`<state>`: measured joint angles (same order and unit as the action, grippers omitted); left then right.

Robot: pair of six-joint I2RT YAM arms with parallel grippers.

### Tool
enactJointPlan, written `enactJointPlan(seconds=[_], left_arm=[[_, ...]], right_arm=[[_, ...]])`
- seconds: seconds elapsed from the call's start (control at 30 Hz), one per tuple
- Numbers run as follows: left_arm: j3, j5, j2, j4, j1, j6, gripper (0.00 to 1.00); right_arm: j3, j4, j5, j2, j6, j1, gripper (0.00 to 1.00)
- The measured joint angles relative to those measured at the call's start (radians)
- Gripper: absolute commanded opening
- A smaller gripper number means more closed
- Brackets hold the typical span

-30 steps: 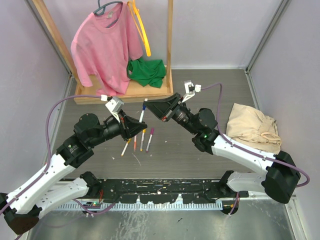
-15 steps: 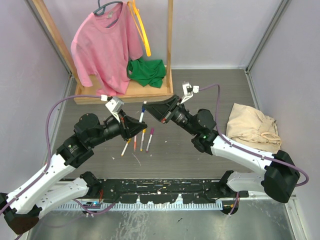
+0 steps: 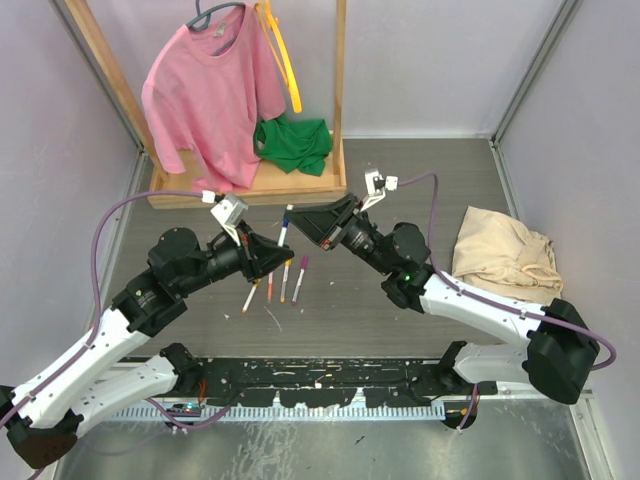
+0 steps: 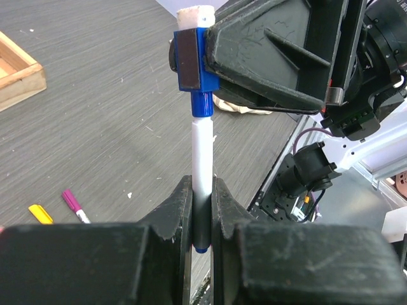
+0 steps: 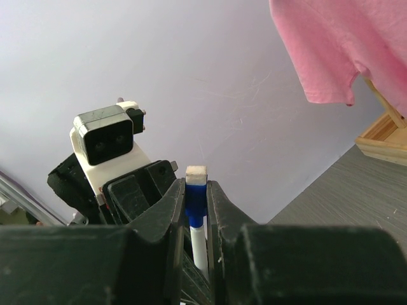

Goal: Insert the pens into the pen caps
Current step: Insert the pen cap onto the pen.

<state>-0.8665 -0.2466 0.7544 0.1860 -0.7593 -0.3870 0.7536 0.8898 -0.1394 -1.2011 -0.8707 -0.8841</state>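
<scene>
My left gripper (image 3: 270, 255) is shut on the lower end of a white-barrelled blue pen (image 3: 283, 230) and holds it above the table. In the left wrist view the pen (image 4: 202, 149) rises from between my fingers (image 4: 180, 203). Its top end sits in the blue pen cap (image 4: 194, 70). My right gripper (image 3: 306, 222) is shut on that cap (image 5: 195, 202), with the barrel (image 5: 200, 244) below it. A few other pens (image 3: 284, 280) lie on the table under the grippers; yellow (image 4: 40, 214) and magenta (image 4: 74, 204) ends show.
A wooden rack (image 3: 245, 185) with a pink shirt (image 3: 210, 90), a green cloth (image 3: 293, 143) and a yellow strap (image 3: 283, 60) stands at the back. A beige cloth (image 3: 505, 255) lies at the right. Grey walls close in both sides.
My right gripper has shifted slightly left and down toward the left gripper, with the cap on the pen's top. The left arm has barely moved.
</scene>
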Motion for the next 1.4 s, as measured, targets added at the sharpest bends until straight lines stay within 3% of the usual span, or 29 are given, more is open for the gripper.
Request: enactJointPlan(seconds=[0.47,1.0,1.17,1.23,1.4], left_arm=[[-0.114,-0.031,0.024,0.127,-0.018,-0.023,0.0],[-0.132,-0.072,0.024,0.275,-0.025,-0.044,0.0],[-0.132,-0.072,0.024,0.291,-0.026,-0.042,0.0],[-0.132,-0.074,0.024,0.279,-0.026,-0.037,0.0],[-0.132,-0.084,0.032,0.246,-0.026,-0.013,0.0]], right_arm=[[-0.05,-0.005,0.212,0.072,0.05,-0.124,0.0],[-0.199,0.231,0.549,0.005,0.023,-0.313,0.0],[-0.185,0.158,0.572,0.043,0.04,-0.325,0.0],[-0.164,0.098,0.57,0.071,0.057,-0.324,0.03],[-0.128,-0.013,0.486,0.125,0.074,-0.273,0.28]])
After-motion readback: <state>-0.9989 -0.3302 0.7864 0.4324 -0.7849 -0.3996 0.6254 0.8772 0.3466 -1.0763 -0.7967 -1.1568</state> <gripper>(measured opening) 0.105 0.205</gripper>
